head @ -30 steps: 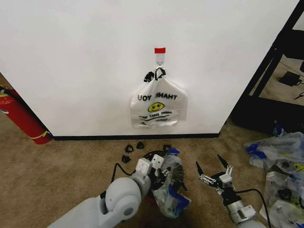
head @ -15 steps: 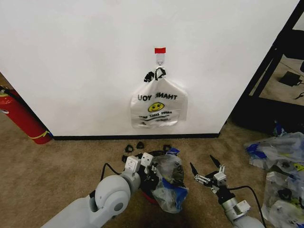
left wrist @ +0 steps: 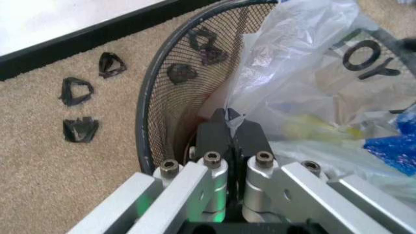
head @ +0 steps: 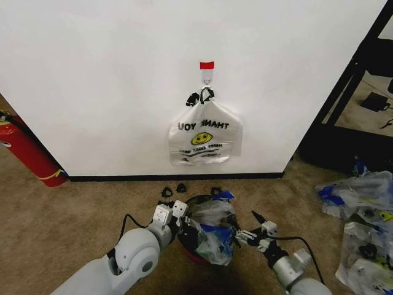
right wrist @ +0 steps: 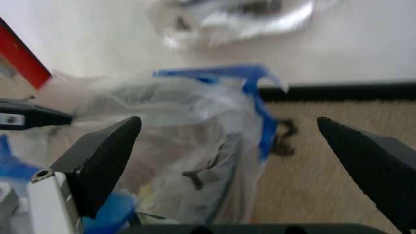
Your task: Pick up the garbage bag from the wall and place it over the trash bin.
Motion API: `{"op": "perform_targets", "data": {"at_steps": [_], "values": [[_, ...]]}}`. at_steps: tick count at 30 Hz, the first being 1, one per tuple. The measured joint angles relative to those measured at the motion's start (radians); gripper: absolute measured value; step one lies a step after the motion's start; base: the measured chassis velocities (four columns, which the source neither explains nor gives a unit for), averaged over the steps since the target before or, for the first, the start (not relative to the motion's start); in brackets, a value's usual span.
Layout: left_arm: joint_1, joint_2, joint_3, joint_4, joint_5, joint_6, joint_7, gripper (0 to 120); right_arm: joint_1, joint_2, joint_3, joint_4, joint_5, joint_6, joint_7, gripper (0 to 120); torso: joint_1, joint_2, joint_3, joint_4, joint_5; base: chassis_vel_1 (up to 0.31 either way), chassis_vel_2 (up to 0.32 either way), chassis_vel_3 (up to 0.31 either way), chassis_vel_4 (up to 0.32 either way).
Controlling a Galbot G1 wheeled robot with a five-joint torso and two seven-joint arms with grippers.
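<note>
The see-through garbage bag [head: 212,236] with blue patches is draped over the black mesh trash bin [head: 198,200] on the carpet below the white wall [head: 110,74]. My left gripper [head: 187,222] is shut on the bag's edge. In the left wrist view its fingers [left wrist: 221,131] pinch the plastic [left wrist: 305,73] just inside the bin's rim [left wrist: 151,112]. My right gripper [head: 244,228] is open at the bag's right side. In the right wrist view its fingertips [right wrist: 227,122] straddle the bag [right wrist: 195,146] without touching it.
A white THANK YOU smiley bag [head: 206,135] hangs on the hook [head: 207,77] under red tape. A red fire extinguisher [head: 27,150] stands at the left. Black tape scraps [head: 175,190] lie by the baseboard. More plastic bags [head: 359,203] are piled at the right, below a black frame [head: 362,61].
My left gripper has moved down to the bag's edge and shut on it. My right gripper has moved left, from open floor up to the bag's right side.
</note>
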Motion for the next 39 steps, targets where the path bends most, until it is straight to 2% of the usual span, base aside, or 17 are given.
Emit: {"op": "perform_targets", "data": {"at_steps": [5, 6, 10, 16, 18, 20, 21, 27, 30, 39], "values": [[0.029, 0.000, -0.010, -0.017, 0.015, 0.000, 0.005, 0, 0.101, 0.001, -0.055, -0.003, 0.071, -0.204, 0.045, 100, 0.000, 0.000, 0.000, 0.0001, 0.0000, 0.000, 0.000, 0.000, 0.000], [0.029, 0.000, -0.010, -0.017, 0.015, 0.000, 0.005, 0, 0.101, 0.001, -0.055, -0.003, 0.071, -0.204, 0.045, 100, 0.000, 0.000, 0.000, 0.0001, 0.0000, 0.000, 0.000, 0.000, 0.000], [0.045, -0.001, -0.020, -0.021, 0.024, 0.000, 0.009, 0, 0.151, 0.013, -0.071, 0.006, 0.136, -0.378, 0.108, 100, 0.000, 0.000, 0.000, 0.0000, -0.0001, 0.000, 0.000, 0.000, 0.000], [0.052, -0.002, -0.023, -0.024, 0.033, 0.000, 0.014, 0, 0.181, 0.025, -0.067, 0.008, 0.175, -0.504, 0.115, 99, 0.000, 0.000, 0.000, -0.0005, -0.0006, 0.000, 0.000, 0.000, 0.000], [0.051, -0.002, -0.023, -0.024, 0.036, 0.000, 0.016, 0, 0.188, 0.031, -0.062, 0.008, 0.190, -0.532, 0.116, 94, 0.000, 0.000, 0.000, -0.0004, -0.0004, 0.000, 0.000, 0.000, 0.000], [0.048, -0.002, -0.023, -0.023, 0.038, 0.000, 0.018, 0, 0.191, 0.034, -0.056, 0.008, 0.200, -0.549, 0.117, 86, 0.000, 0.000, 0.000, -0.0001, -0.0003, 0.000, 0.000, 0.000, 0.000], [0.048, -0.002, -0.023, -0.023, 0.038, 0.000, 0.018, 0, 0.191, 0.034, -0.056, 0.008, 0.200, -0.549, 0.117, 86, 0.000, 0.000, 0.000, -0.0001, -0.0003, 0.000, 0.000, 0.000, 0.000], [0.035, 0.000, -0.021, -0.014, 0.040, 0.000, 0.023, 0, 0.188, 0.035, -0.039, 0.008, 0.222, -0.568, 0.128, 60, 0.000, 0.000, 0.000, 0.0001, -0.0001, 0.000, 0.000, 0.000, 0.000], [0.034, -0.001, -0.018, -0.012, 0.040, 0.000, 0.024, 0, 0.188, 0.036, -0.038, 0.006, 0.223, -0.567, 0.138, 52, 0.000, 0.000, 0.000, 0.0001, -0.0001, 0.000, 0.000, 0.000, 0.000], [0.048, 0.002, -0.018, -0.038, 0.069, -0.004, 0.045, 0, 0.185, 0.052, -0.031, 0.018, 0.237, -0.489, 0.234, 18, 0.000, 0.000, 0.000, 0.0003, 0.0004, 0.000, 0.000, 0.000, 0.000]]}}
